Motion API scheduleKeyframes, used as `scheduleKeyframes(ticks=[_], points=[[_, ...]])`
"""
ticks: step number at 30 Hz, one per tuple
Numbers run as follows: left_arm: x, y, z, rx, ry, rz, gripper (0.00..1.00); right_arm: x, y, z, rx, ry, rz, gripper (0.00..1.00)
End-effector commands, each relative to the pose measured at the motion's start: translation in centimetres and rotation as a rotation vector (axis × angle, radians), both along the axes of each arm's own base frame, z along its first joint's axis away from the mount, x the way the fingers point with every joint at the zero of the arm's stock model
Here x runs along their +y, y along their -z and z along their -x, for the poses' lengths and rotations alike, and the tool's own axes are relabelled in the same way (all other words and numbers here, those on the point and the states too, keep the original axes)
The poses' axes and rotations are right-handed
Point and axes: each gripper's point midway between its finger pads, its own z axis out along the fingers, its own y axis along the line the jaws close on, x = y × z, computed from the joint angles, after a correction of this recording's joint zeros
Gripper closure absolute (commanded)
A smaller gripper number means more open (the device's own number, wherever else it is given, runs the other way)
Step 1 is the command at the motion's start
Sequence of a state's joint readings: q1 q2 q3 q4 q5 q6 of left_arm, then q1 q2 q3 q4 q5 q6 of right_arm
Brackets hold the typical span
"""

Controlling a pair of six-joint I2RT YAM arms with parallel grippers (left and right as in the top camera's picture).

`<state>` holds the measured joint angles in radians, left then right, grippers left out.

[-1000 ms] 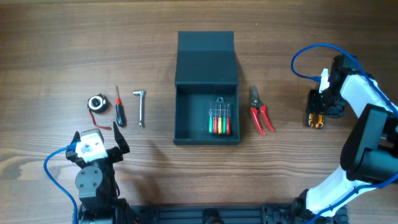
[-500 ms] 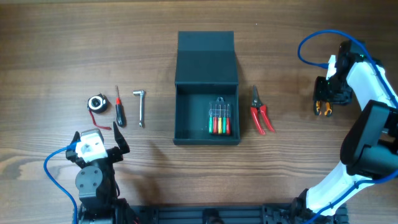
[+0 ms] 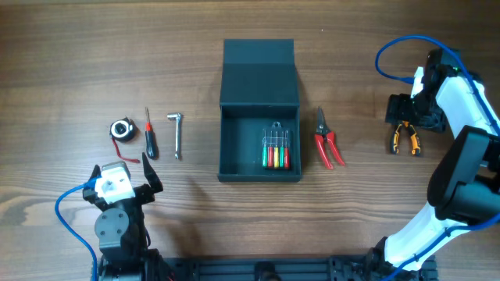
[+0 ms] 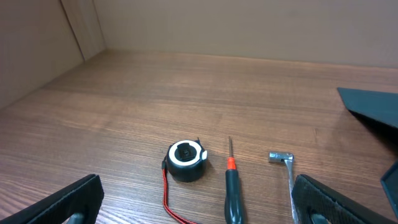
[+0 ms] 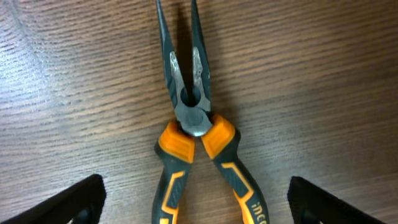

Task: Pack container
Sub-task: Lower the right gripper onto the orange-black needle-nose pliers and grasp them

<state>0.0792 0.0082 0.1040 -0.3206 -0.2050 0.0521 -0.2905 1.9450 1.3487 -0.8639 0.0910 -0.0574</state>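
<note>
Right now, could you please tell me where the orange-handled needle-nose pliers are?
In the overhead view the pliers lie at the table's right, beside the right end effector, right of the red-handled cutters.

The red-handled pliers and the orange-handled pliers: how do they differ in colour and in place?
The red-handled pliers have plain red handles; the orange-handled pliers have orange and black ones. The red-handled pliers lie close beside the container, on its right; the orange-handled pliers lie farther right, below the right gripper, between its open fingers. Both lie flat, noses pointing away from the robot.
</note>
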Motion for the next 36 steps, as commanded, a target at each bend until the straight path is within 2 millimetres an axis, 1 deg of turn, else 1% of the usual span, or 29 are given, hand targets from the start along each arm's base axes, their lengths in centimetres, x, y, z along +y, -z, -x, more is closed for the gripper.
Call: scheduleKeyframes(ticks=[1, 3, 6, 9, 11, 12, 13, 14, 17, 18, 19, 21, 22, 23, 24, 25, 31, 33, 36], points=[[0.0, 0.1, 0.0, 0.003, 0.005, -0.022, 0.00, 0.0, 0.5, 0.1, 0.005, -0.027, 0.019, 0.05], [0.0, 0.1, 0.0, 0.003, 0.005, -0.022, 0.00, 0.1, 1.3, 0.2, 0.020, -0.024, 0.009, 0.04], [0.0, 0.1, 0.0, 0.003, 0.005, -0.022, 0.00, 0.4, 3.8, 1.3, 0.101, -0.024, -0.015, 0.01], [0.0, 0.1, 0.0, 0.004, 0.005, -0.022, 0.00, 0.6, 6.1, 2.1, 0.160, -0.019, -0.033, 0.01], [0.0, 0.1, 0.0, 0.003, 0.005, -0.022, 0.00, 0.6, 6.3, 2.0, 0.161, -0.017, -0.034, 0.01], [0.0, 0.1, 0.0, 0.003, 0.005, -0.022, 0.00, 0.6, 6.3, 1.9, 0.157, -0.017, -0.032, 0.06], [0.0, 0.1, 0.0, 0.003, 0.005, -0.022, 0.00, 0.6, 6.3, 1.9, 0.155, -0.017, -0.032, 0.16], [0.0, 0.1, 0.0, 0.004, 0.005, -0.022, 0.00, 0.6, 6.3, 1.9, 0.156, -0.017, -0.032, 0.23], [0.0, 0.1, 0.0, 0.003, 0.005, -0.022, 0.00, 0.6, 6.3, 2.1, 0.163, -0.017, -0.035, 0.26], [0.0, 0.1, 0.0, 0.003, 0.005, -0.022, 0.00, 0.7, 6.3, 2.1, 0.166, -0.016, -0.035, 0.31], [0.0, 0.1, 0.0, 0.003, 0.005, -0.022, 0.00, 0.7, 6.3, 2.1, 0.166, -0.016, -0.036, 0.44], [0.0, 0.1, 0.0, 0.003, 0.005, -0.022, 0.00, 0.7, 6.3, 2.3, 0.171, -0.016, -0.037, 0.59], [0.0, 0.1, 0.0, 0.003, 0.005, -0.022, 0.00, 0.7, 6.3, 2.3, 0.173, -0.016, -0.037, 0.62], [0.0, 0.1, 0.0, 0.003, 0.005, -0.022, 0.00, 0.7, 6.3, 2.3, 0.173, -0.016, -0.038, 0.69], [0.0, 0.1, 0.0, 0.003, 0.005, -0.022, 0.00, 0.8, 6.3, 2.3, 0.171, -0.017, -0.045, 0.82], [0.0, 0.1, 0.0, 0.004, 0.005, -0.022, 0.00, 0.8, 6.3, 2.3, 0.171, -0.016, -0.045, 0.83], [0.0, 0.1, 0.0, 0.003, 0.005, -0.022, 0.00, 0.8, 6.2, 2.1, 0.164, -0.001, -0.043, 0.87], [0.0, 0.1, 0.0, 0.003, 0.005, -0.022, 0.00, 0.7, 5.8, 1.8, 0.151, 0.001, -0.040, 0.91], [0.0, 0.1, 0.0, 0.003, 0.005, -0.022, 0.00, 0.7, 4.7, 0.9, 0.116, -0.001, -0.038, 0.92]])
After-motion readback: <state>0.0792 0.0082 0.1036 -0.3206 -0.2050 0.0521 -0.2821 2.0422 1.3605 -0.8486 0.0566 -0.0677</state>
